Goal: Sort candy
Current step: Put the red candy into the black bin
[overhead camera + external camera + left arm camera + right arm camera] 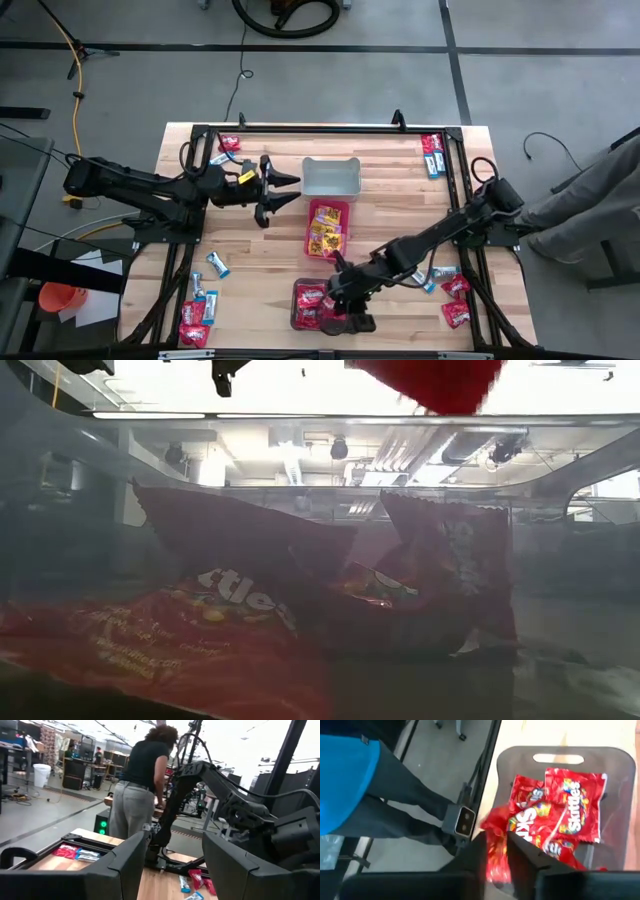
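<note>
The dark bin (300,305) holds red candy packets (570,805); beside it, the pink bin (329,205) holds yellow ones (325,235). The right gripper (495,855) hangs over the dark bin, fingers narrow around a red packet (496,845). The left gripper (283,190) hovers open beyond the pink bin.

1. A grey bin (331,176) sits on the wooden table (250,250), near the far edge at the middle.
2. A pink bin (328,207) lies just in front of it, towards the table's centre.
3. A dark bin (300,292) stands at the near edge.
4. A person (140,785) stands off the table's right side, back turned.
5. An orange bucket (58,297) rests on the floor off the left edge.
</note>
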